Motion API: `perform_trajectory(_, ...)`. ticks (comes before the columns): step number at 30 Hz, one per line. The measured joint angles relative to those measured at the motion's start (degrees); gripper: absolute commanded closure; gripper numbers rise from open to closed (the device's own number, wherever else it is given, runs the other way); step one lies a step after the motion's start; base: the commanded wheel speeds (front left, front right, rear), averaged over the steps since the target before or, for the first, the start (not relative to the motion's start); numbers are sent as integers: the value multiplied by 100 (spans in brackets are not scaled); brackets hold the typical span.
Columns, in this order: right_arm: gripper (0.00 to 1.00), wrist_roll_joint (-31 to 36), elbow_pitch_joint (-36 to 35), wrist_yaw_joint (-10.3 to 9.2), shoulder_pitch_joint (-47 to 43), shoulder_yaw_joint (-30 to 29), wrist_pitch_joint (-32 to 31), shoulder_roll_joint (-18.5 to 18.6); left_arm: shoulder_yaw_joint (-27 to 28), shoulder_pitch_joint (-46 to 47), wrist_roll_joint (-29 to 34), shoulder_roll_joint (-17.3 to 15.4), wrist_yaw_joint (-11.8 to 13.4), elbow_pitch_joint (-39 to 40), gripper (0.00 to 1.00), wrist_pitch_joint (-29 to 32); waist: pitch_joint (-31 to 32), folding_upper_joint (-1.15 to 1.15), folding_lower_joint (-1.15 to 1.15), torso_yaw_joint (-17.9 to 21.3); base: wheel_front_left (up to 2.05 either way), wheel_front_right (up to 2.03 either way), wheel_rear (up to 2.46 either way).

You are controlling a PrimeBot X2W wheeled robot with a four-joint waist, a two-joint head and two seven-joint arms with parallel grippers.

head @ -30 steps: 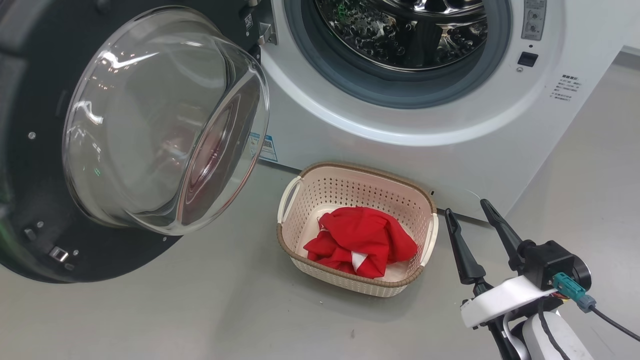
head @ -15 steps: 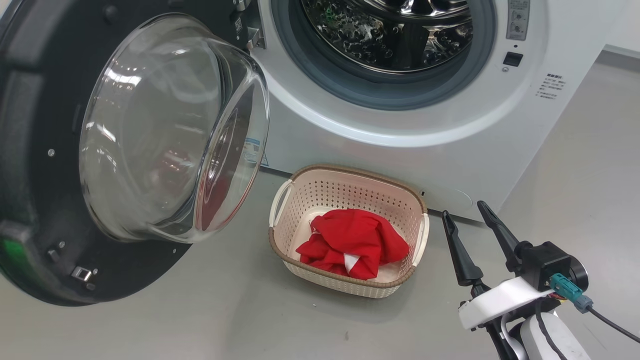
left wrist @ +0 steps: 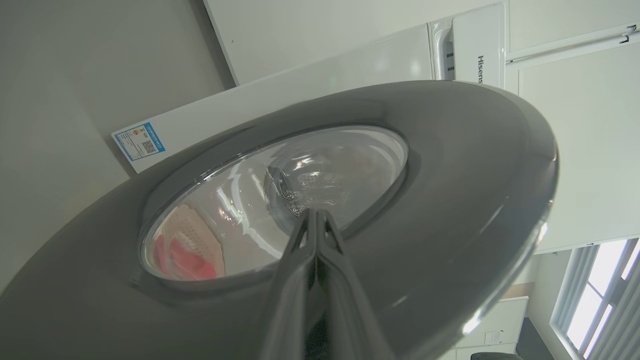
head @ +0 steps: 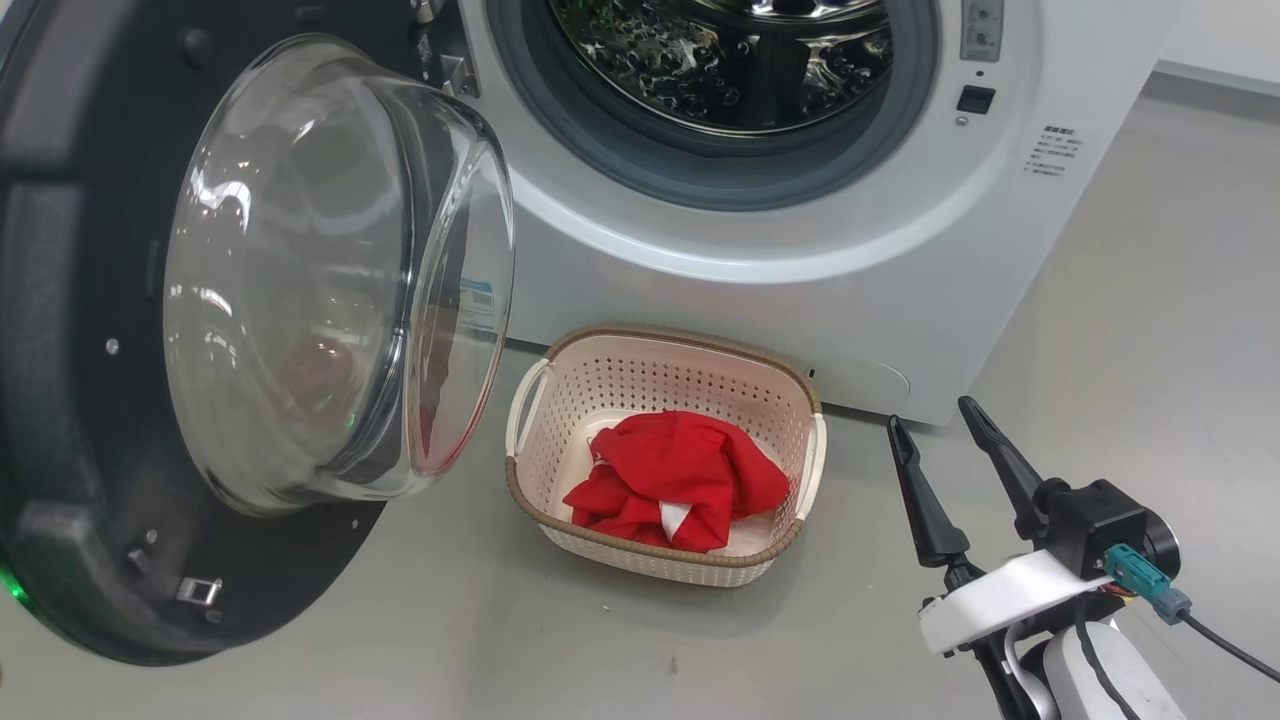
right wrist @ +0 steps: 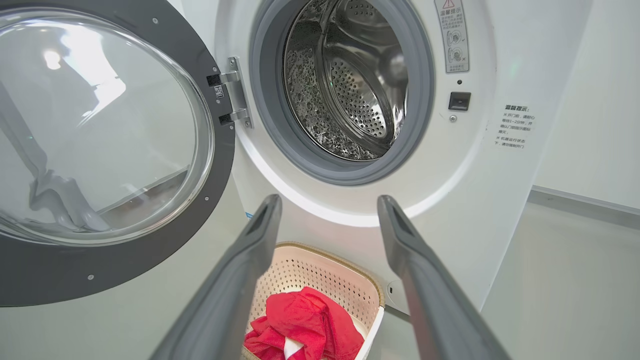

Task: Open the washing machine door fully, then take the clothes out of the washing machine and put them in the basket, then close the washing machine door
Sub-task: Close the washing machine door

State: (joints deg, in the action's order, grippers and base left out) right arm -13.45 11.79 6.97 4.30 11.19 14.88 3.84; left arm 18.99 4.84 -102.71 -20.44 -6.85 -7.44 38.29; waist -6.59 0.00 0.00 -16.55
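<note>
Clothes, bright red, lie heaped in the cream basket on the floor before the washing machine (steel drum showing). The washing machine door stands wide open. The right gripper hovers near the basket, fingers spread; the left gripper, fingers pressed together, points at the door's outer glass.

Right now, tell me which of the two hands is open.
The right hand, to the right of the basket: its two dark fingers stand apart, empty. The left hand, by the washing machine door, has its fingers pressed together.
</note>
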Motion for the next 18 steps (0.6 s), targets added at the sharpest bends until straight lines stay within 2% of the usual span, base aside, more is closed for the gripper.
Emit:
perform_trajectory(6,0,0,-12,0,2,-71,0,-2,-69,-230,-263,148,-1,302,100,339,-46,0,0,150,0,0,0)
perform_trajectory(18,0,0,-66,-1,115,-149,0,-10,-269,-593,-364,292,-2,1077,100,875,-147,0,0,443,0,0,0)
